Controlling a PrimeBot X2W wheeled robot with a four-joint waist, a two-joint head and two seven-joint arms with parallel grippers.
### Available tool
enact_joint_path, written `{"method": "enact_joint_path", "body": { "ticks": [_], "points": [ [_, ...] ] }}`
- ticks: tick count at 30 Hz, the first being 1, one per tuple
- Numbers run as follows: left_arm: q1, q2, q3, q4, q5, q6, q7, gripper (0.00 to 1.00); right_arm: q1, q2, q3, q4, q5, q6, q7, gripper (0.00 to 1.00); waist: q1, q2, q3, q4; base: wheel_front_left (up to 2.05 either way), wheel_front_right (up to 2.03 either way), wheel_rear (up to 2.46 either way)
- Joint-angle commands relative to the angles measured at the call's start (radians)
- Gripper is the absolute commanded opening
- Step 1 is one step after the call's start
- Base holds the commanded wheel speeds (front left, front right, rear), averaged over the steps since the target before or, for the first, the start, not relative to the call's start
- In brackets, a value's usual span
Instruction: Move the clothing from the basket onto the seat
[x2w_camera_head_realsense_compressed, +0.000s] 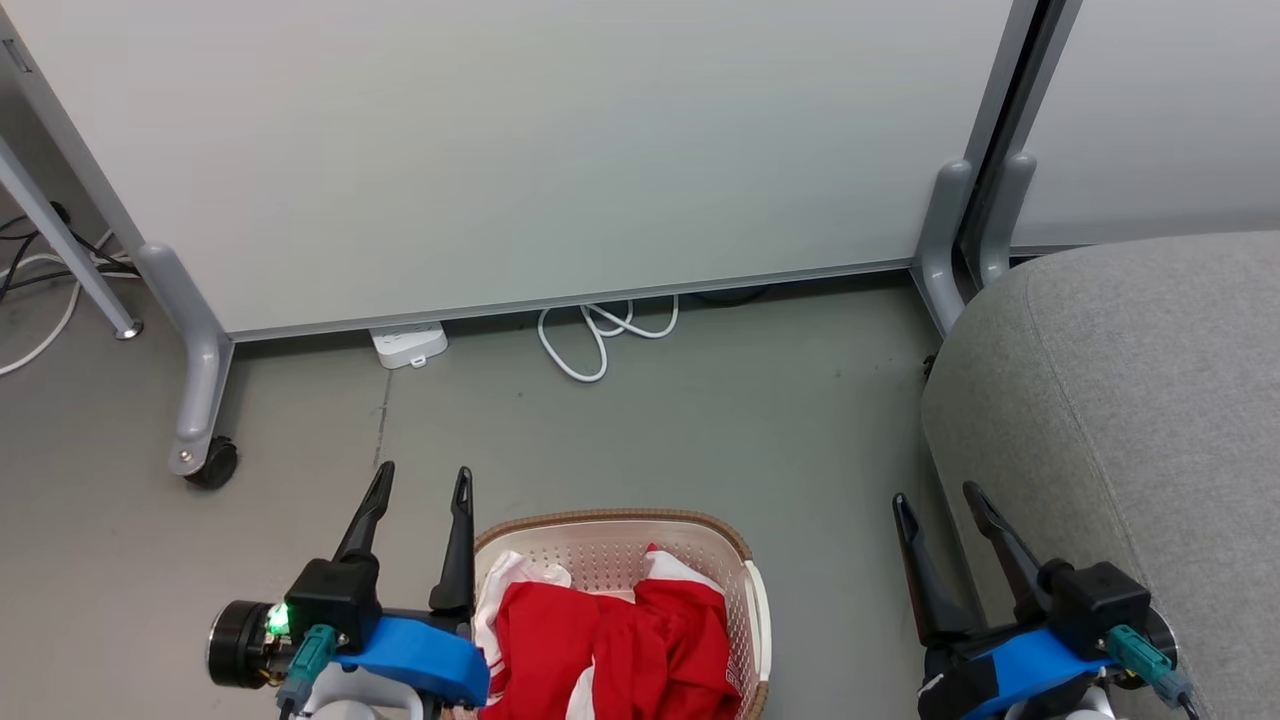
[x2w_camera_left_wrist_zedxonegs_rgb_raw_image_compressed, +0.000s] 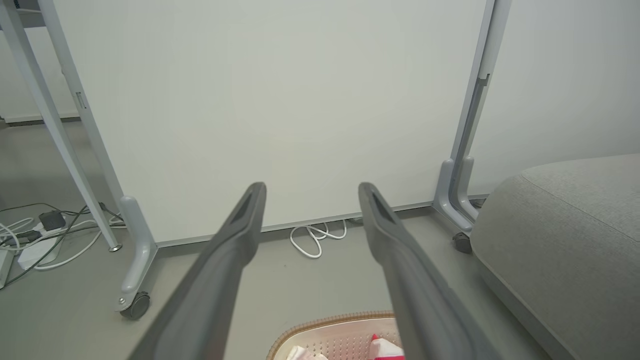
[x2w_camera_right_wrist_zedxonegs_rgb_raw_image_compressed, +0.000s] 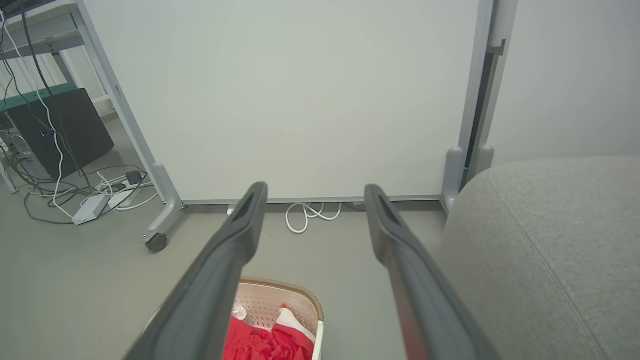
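Grey floor (x2w_camera_head_realsense_compressed: 650, 430) is seen across the middle of the head view, bounded at the top by a white partition panel (x2w_camera_head_realsense_compressed: 520, 150). The basket (x2w_camera_head_realsense_compressed: 600, 560) is placed at the lower centre, and the clothing (x2w_camera_head_realsense_compressed: 610, 640), red with white panels, is heaped inside it. The seat (x2w_camera_head_realsense_compressed: 1130, 400) is found at the right of the frame, separated from the basket by bare floor. The left gripper (x2w_camera_head_realsense_compressed: 423, 472) is positioned at the lower left, just beside the basket's left rim. The right gripper (x2w_camera_head_realsense_compressed: 936, 495) is positioned at the lower right, between basket and seat. Both pairs of fingers (x2w_camera_head_realsense_compressed: 458, 540) are spread wide, and nothing is held by either.

The step in hand is judged to be the reach into the basket. The fingers should be lowered onto a raised fold near the middle of the heap, so that fabric, not the perforated wall, is pinched. A deep bite is advised, lest trailing fabric be snagged on the rim.
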Motion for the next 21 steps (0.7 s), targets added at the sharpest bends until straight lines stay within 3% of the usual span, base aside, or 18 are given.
{"method": "enact_joint_path", "body": {
  "ticks": [1,10,21],
  "points": [
    [-0.021,0.002,-0.003,0.002,-0.001,-0.003,-0.005,1.00,-0.014,-0.005,0.002,-0.003,-0.002,0.000,-0.004,1.00,0.0000,-0.0001,0.007,-0.005,0.00,0.00,0.00],
    [-0.138,0.005,-0.037,0.086,0.019,-0.040,-0.005,1.00,-0.057,-0.005,0.003,-0.016,-0.013,0.000,-0.004,1.00,0.0000,-0.0001,0.094,-0.057,0.00,0.00,0.00],
    [-0.320,0.041,-0.135,0.338,-0.007,-0.053,-0.004,1.00,-0.155,-0.004,0.011,-0.048,-0.028,0.000,-0.004,1.00,0.0000,-0.0001,0.266,-0.137,0.00,0.00,0.00]
  ]
}}
